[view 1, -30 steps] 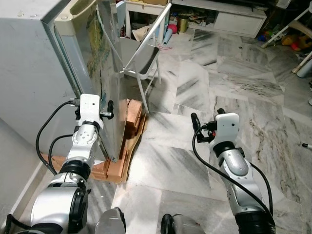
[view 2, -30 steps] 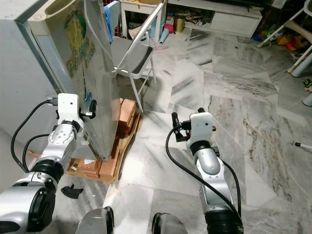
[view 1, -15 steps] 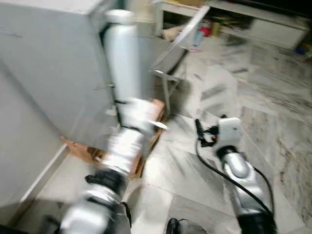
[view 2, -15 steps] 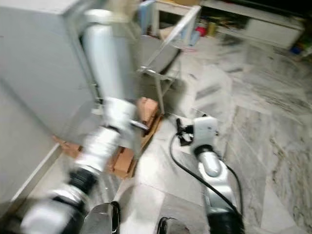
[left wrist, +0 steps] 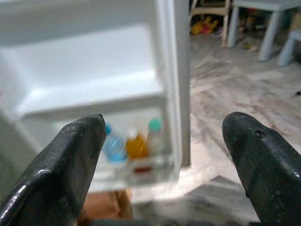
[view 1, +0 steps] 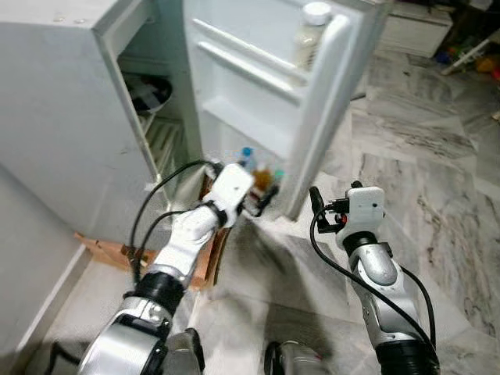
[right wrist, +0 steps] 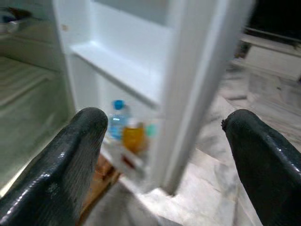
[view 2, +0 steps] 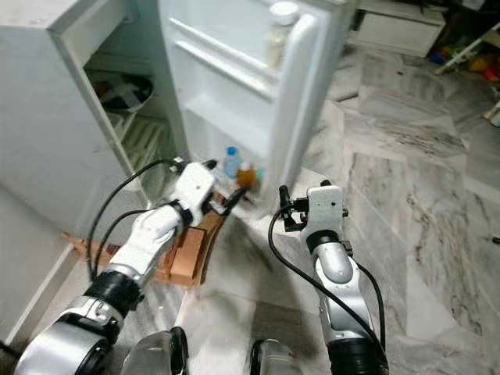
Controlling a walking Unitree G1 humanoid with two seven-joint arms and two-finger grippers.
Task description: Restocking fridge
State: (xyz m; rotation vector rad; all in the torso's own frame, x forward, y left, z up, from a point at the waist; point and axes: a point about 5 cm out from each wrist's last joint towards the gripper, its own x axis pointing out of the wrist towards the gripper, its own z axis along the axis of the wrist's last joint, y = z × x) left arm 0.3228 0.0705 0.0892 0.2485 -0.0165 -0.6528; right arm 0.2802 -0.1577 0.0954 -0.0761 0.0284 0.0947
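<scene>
Door: I see the fridge door [view 1: 312, 101] open.
Nearer arm: left gripper [view 1: 264, 200], fingers wide, empty; door bottles [view 1: 258, 168] at its 12 o'clock.
Right gripper [view 1: 314, 205]: wide, empty.

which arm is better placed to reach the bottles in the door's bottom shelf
Left, probably. The left gripper is open and right beside the bottles; the right gripper, also open, sits outside the door edge.

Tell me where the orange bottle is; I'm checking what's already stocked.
The orange bottle stands in the lowest shelf of the open fridge door, between a blue-capped bottle and a green-capped one, just ahead of the left gripper.
</scene>
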